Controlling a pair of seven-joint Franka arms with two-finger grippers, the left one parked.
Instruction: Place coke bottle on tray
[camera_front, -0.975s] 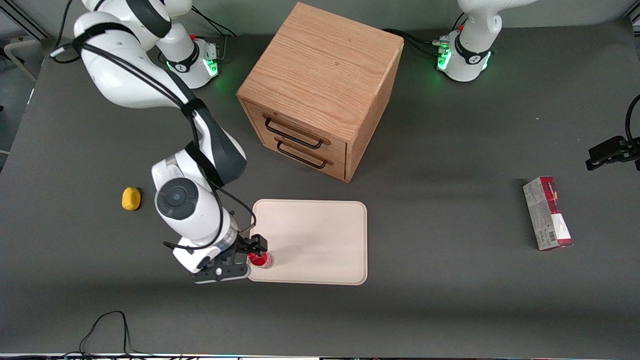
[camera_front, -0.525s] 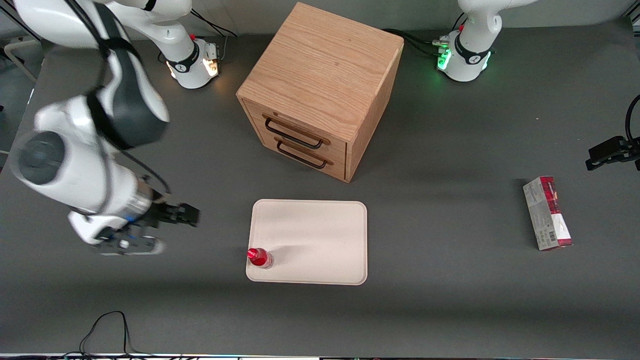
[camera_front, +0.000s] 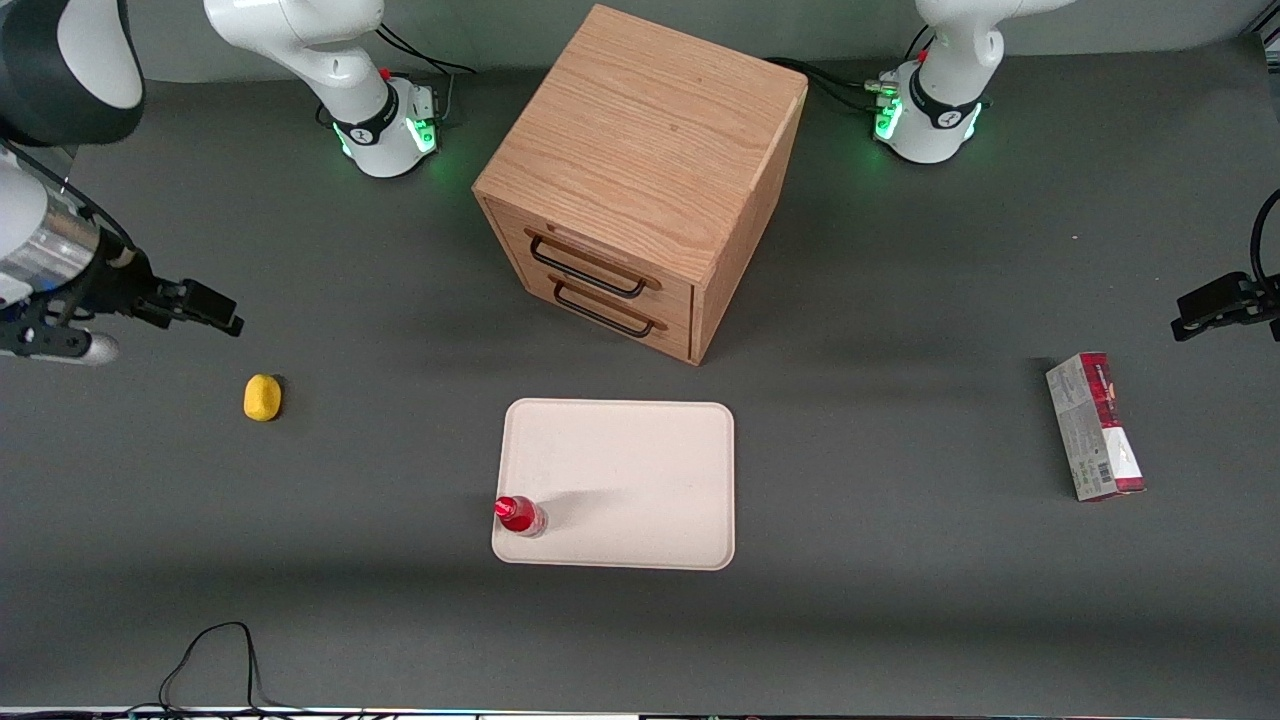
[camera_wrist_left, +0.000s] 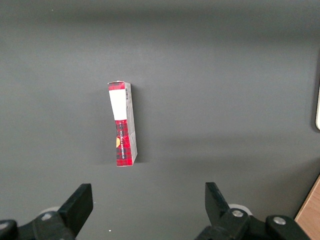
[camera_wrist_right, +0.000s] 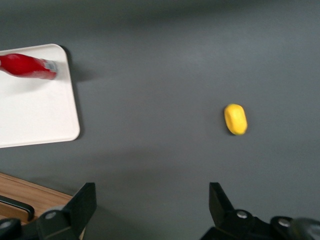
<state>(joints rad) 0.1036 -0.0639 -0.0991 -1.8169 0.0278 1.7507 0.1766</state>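
Note:
The coke bottle, small and red with a red cap, stands upright on the cream-white tray, at the tray's corner nearest the front camera on the working arm's side. It also shows in the right wrist view on the tray. My right gripper is open and empty, high above the table toward the working arm's end, well away from the tray and a little farther from the front camera than the yellow lump. In the wrist view its fingers stand wide apart over bare table.
A wooden drawer box with two closed drawers stands farther from the front camera than the tray. A red-and-grey carton lies toward the parked arm's end, also in the left wrist view. The yellow lump shows in the right wrist view.
My gripper let go of the coke bottle, which stays upright on the tray. The arm then rose and swung away toward its own end of the table, past the yellow lump.

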